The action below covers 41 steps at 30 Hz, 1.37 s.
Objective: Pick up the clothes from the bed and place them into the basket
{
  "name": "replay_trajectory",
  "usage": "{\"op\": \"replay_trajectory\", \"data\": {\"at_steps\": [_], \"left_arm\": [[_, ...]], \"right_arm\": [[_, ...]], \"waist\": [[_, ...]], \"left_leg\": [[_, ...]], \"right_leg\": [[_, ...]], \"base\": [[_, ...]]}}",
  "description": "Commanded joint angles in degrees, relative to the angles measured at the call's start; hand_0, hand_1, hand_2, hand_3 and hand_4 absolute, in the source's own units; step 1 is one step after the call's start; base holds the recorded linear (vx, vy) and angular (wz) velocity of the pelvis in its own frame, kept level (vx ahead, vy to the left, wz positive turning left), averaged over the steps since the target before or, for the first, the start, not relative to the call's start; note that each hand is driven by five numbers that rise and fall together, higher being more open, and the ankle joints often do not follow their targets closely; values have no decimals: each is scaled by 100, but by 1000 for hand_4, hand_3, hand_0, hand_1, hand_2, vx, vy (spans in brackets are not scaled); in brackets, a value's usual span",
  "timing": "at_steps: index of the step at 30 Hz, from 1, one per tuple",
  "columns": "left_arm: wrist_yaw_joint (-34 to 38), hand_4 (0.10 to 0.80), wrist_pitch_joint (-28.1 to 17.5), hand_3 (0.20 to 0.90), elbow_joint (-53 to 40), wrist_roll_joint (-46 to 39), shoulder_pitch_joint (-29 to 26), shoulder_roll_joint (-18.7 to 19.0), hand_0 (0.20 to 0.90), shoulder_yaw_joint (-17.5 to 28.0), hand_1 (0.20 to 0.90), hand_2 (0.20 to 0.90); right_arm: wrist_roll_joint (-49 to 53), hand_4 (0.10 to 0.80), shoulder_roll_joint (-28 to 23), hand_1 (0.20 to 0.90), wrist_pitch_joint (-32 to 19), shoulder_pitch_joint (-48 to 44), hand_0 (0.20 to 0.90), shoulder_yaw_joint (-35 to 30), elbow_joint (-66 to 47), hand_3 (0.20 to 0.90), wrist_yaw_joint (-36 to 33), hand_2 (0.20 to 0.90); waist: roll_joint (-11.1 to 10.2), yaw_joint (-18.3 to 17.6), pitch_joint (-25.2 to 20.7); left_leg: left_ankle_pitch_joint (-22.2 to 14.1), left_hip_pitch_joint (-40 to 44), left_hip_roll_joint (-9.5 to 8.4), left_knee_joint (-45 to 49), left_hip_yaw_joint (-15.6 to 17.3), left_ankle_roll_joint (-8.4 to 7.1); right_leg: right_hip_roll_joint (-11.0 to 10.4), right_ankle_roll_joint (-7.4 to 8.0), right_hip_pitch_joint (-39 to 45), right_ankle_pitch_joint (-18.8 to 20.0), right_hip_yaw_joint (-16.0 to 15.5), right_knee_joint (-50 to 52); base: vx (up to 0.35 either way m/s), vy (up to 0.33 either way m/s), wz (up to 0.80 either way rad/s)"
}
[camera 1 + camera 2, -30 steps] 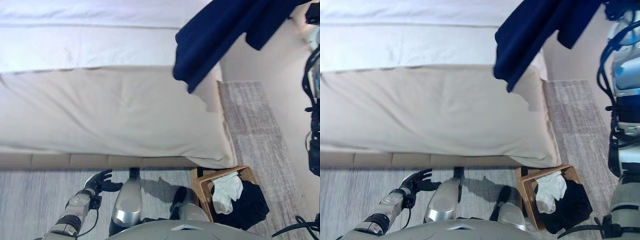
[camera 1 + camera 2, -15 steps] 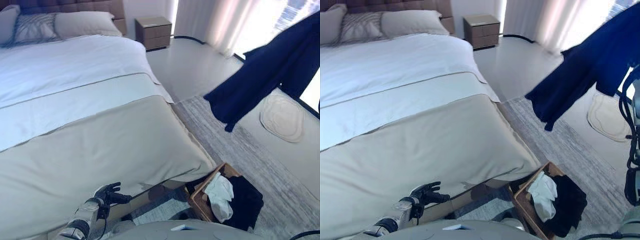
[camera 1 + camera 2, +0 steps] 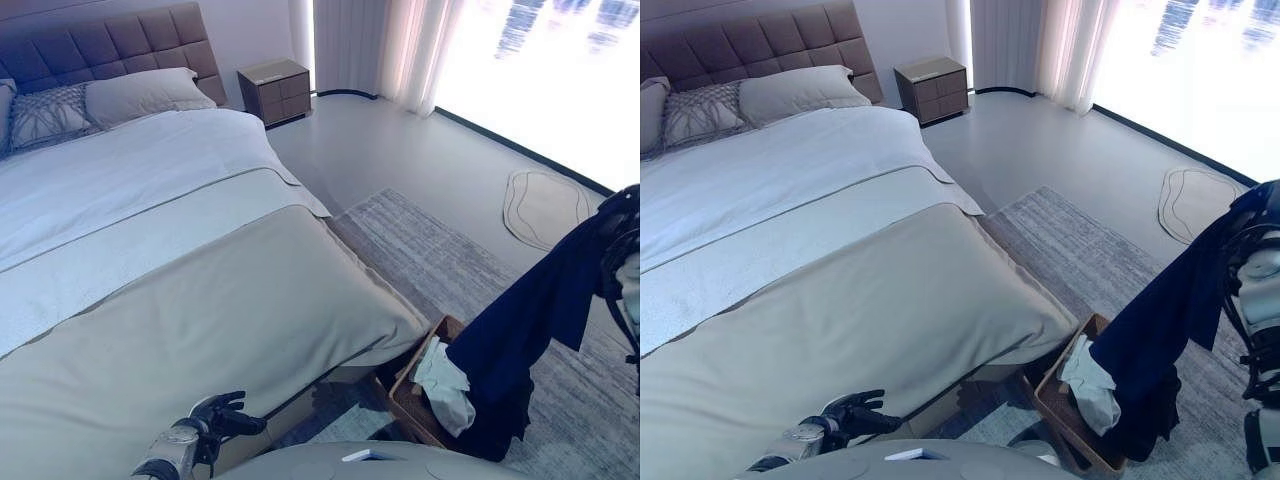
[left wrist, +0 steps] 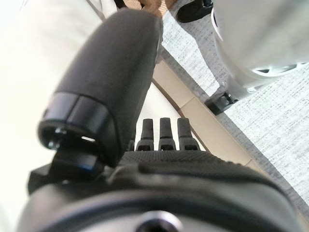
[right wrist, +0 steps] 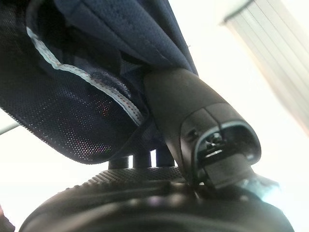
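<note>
My right hand [image 5: 193, 111] is shut on a navy garment [image 3: 530, 320], with its thumb pressed against the cloth [image 5: 72, 96]. The garment hangs down at the right, and its lower end reaches into the brown basket [image 3: 408, 385] on the floor by the bed's corner. A white garment [image 3: 447, 388] and dark cloth lie in the basket. My left hand [image 3: 215, 415] is open and empty, low by the foot of the bed [image 3: 200, 330]; it also shows in the left wrist view [image 4: 161, 133]. No clothes lie on the bed's cover.
The bed has a beige cover, a white sheet [image 3: 120, 190] and pillows [image 3: 140, 92] at the headboard. A nightstand [image 3: 275, 88] stands beyond it. A grey rug [image 3: 440, 255] and a small pale mat [image 3: 540, 205] lie on the floor. Curtains [image 3: 370, 45] hang at the back.
The camera has swung round, so the whole scene has shifted. The navy garment, held high before, now hangs low over the basket. My left hand stays by the bed's foot.
</note>
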Motion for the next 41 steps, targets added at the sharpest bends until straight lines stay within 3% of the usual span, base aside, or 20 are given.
{"op": "replay_trajectory", "data": {"at_steps": [1, 2, 3, 13, 27, 32, 37, 41], "left_arm": [[-46, 800, -230, 900, 179, 137, -440, 416, 900, -126, 900, 900], [-45, 800, -229, 900, 163, 124, -449, 418, 900, -134, 900, 900], [-33, 800, -227, 900, 133, 101, -462, 419, 900, -151, 900, 900], [-99, 800, -260, 900, -352, -149, -777, 437, 900, -348, 900, 900], [-205, 800, -256, 900, -435, -174, -873, 507, 900, -287, 900, 900], [-254, 800, -325, 900, -370, -173, -639, 399, 900, -179, 900, 900], [-187, 800, -390, 900, -105, -108, -459, 177, 900, 28, 900, 900], [-11, 800, -441, 900, 237, 112, -435, -29, 900, 53, 900, 900]], "right_arm": [[-528, 100, -185, 300, -219, -729, 300, 106, 36, 200, -185, 300], [-528, 311, -157, 481, -214, -737, 481, 137, 77, 411, -208, 481], [-528, 800, -111, 900, -158, -748, 900, 187, 138, 900, -203, 900], [-794, 800, 357, 900, 96, -904, 900, 879, 1493, 900, -14, 900], [-867, 800, 1014, 900, -141, -231, 900, 1161, 2529, 900, 428, 900], [-501, 800, 1386, 900, -611, 295, 900, 973, 2606, 900, 326, 900], [753, 800, 2353, 900, -1359, 1057, 900, 767, 2429, 900, 651, 900], [1109, 800, 3111, 900, -1830, 1441, 900, 804, 2687, 900, 669, 900]], "waist": [[-59, 224, 100], [-47, 226, 117], [-26, 230, 143], [231, 331, 561], [210, 414, 724], [143, 442, 582], [26, 370, 398], [-23, 302, 300]], "left_leg": [[-817, 335, -353, 52, -134, 257], [-812, 320, -354, 53, -143, 256], [-804, 294, -356, 55, -159, 254], [-624, -155, -360, 40, -367, 192], [-561, -225, -356, 52, -484, 202], [-599, -122, -355, 40, -476, 187], [-659, 16, -349, 40, -411, 193], [-718, 119, -376, 40, -406, 239]], "right_leg": [[403, -269, -25, -232, -342, 217], [399, -269, -40, -231, -341, 222], [393, -270, -67, -228, -340, 229], [308, -280, -434, -181, -391, 295], [339, -309, -406, -132, -417, 208], [354, -271, -279, -103, -434, 102], [393, -278, -143, -151, -443, 88], [445, -306, -42, -196, -357, 86]], "base": [[-54, -85, -4], [-51, -58, -3], [-91, -53, -3], [-86, -44, 3], [0, -10, 3], [119, 78, 3], [112, 122, 0], [102, 127, 1]]}}
